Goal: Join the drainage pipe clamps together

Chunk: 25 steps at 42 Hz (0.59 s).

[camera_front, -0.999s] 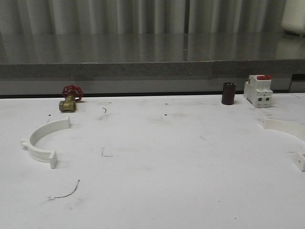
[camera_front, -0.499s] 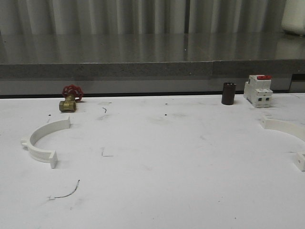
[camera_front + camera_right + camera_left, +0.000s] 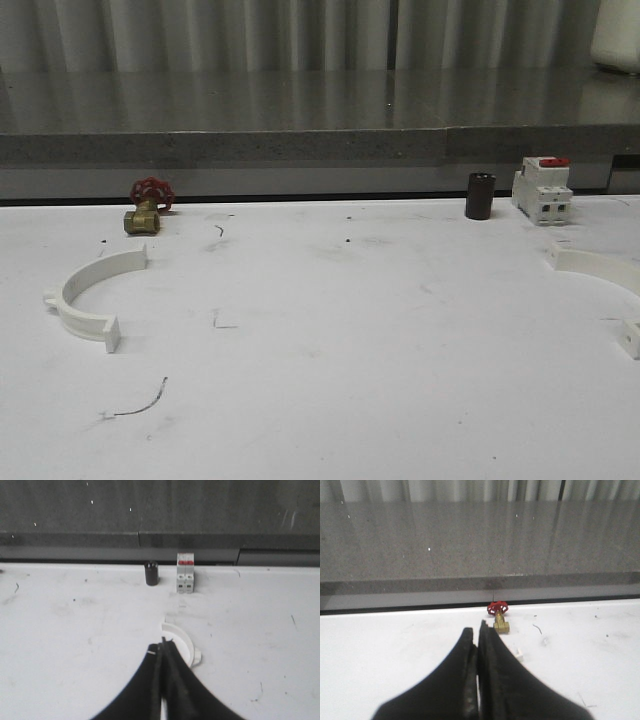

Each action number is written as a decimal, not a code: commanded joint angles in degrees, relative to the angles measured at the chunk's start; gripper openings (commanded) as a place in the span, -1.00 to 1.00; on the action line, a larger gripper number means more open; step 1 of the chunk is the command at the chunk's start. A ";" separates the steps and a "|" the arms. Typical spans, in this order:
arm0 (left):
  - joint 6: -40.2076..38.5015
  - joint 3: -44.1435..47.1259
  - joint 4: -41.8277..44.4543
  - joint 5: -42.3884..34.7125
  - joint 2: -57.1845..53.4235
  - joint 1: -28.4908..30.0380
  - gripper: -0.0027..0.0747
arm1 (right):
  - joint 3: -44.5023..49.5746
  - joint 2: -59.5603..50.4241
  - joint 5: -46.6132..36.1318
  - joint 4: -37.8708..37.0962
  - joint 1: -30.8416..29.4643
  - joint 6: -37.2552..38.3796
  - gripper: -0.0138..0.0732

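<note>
Left gripper closed, holding nothing, aimed at brass valve. Right gripper closed, empty, just before right clamp half. Left clamp half lies near the valve; breaker beyond right half.

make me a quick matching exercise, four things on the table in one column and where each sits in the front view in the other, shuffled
Column 1
1. brass valve with red handwheel
2. dark brown cylindrical fitting
3. white boxy breaker with red switch
4. white plastic half-ring clamp

Column 2
A. left side, nearer the camera than the valve
B. back right, just left of the breaker
C. back left
D. back right, closest to the right edge

Pairs: 1-C, 2-B, 3-D, 4-A
</note>
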 commanded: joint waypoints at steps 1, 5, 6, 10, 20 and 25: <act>-0.32 -1.95 -0.24 -2.22 2.71 0.01 -0.98 | -1.88 2.93 -1.48 -0.42 -0.06 -0.39 -0.84; -0.32 -1.47 -0.24 -2.22 4.80 0.01 -0.98 | -1.42 5.49 -0.58 -0.42 -0.06 -0.39 -0.84; -0.32 -1.37 -0.24 -2.09 5.06 0.01 -0.98 | -1.42 6.09 -0.25 -0.42 -0.06 -0.39 -0.84; -0.32 -1.23 -0.02 -1.70 6.33 0.01 -0.98 | -1.42 7.87 1.03 -0.86 -0.06 -0.39 -0.81; -0.32 -1.19 1.23 -1.80 7.78 0.01 -0.27 | -1.42 8.57 1.24 -1.31 -0.06 -0.39 0.14; -0.32 -1.19 1.23 -2.14 8.61 0.01 0.27 | -1.42 8.57 1.24 -1.34 -0.06 -0.39 0.42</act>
